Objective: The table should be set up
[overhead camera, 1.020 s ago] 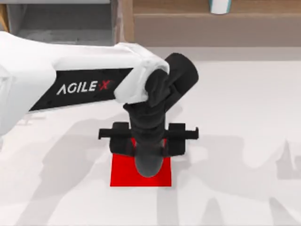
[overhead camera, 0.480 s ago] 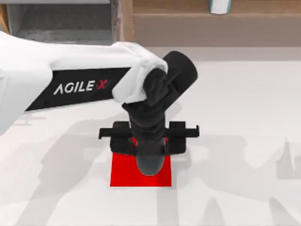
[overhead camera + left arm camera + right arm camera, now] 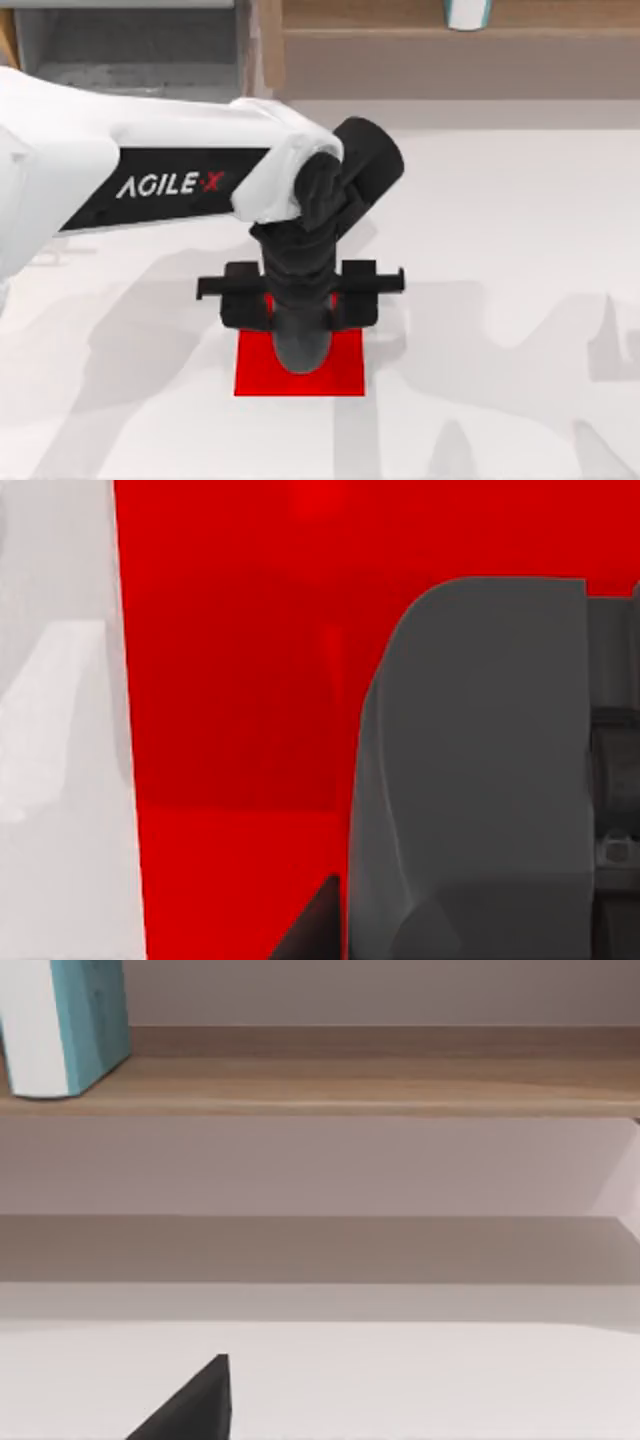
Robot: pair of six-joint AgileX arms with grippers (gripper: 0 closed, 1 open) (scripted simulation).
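Left pincer shifts over red mat

Shifted slightly toward the top view's left and far side since a second ago: left pincer (image 3: 300, 345), pointing straight down over the red mat (image 3: 345, 375); mat lies flat on the white counter (image 3: 520, 250), directly beneath the pincer, near the middle; cannot tell whether the pincer is released or clenched; wooden shelf (image 3: 420, 55) with a white and teal box (image 3: 467, 12) runs along the far edge; right arm parked facing the shelf; left arm plainly nearer the mat.
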